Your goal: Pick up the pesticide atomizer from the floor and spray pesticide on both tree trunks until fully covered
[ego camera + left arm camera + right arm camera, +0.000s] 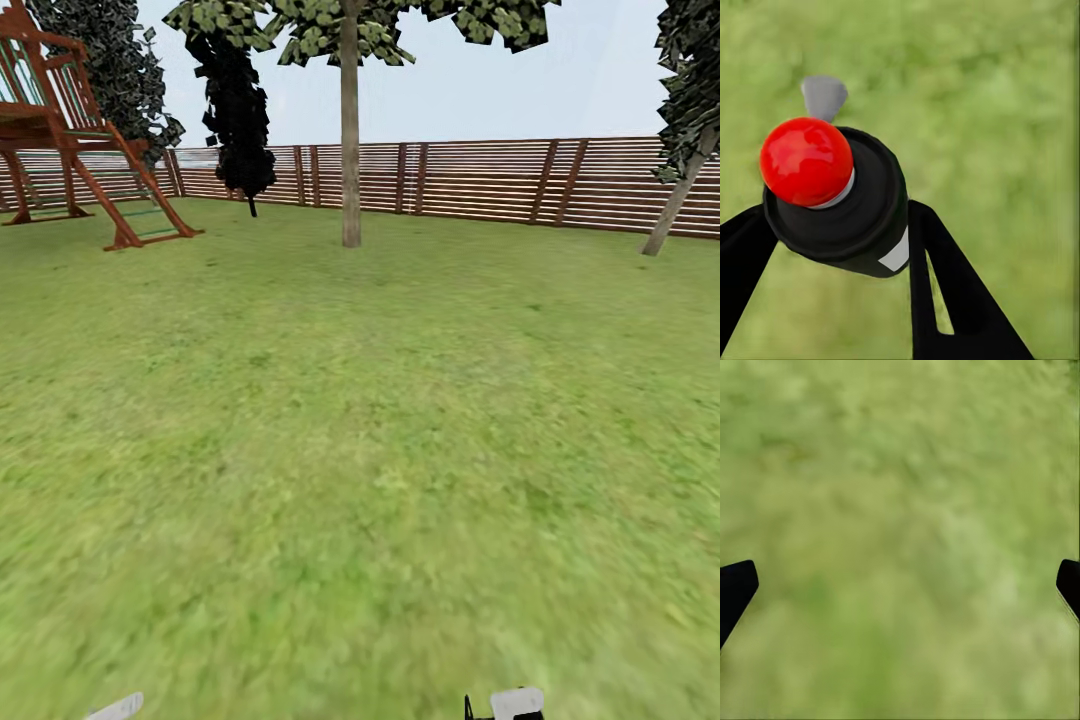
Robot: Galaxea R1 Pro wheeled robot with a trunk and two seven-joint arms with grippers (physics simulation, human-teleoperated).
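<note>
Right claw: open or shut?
Open. In the right wrist view the right claw has its two dark fingertips far apart at opposite frame edges, with grass between them.

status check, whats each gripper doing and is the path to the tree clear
Left gripper shut on the pesticide atomizer. Right gripper open, over grass. Tree straight ahead across the lawn, nothing between.

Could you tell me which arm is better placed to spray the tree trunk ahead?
The left. Its gripper is shut on the pesticide atomizer, while the right gripper is open with just grass between its fingers. The tree trunk stands far across the lawn, so the robot probably needs to drive closer first.
</note>
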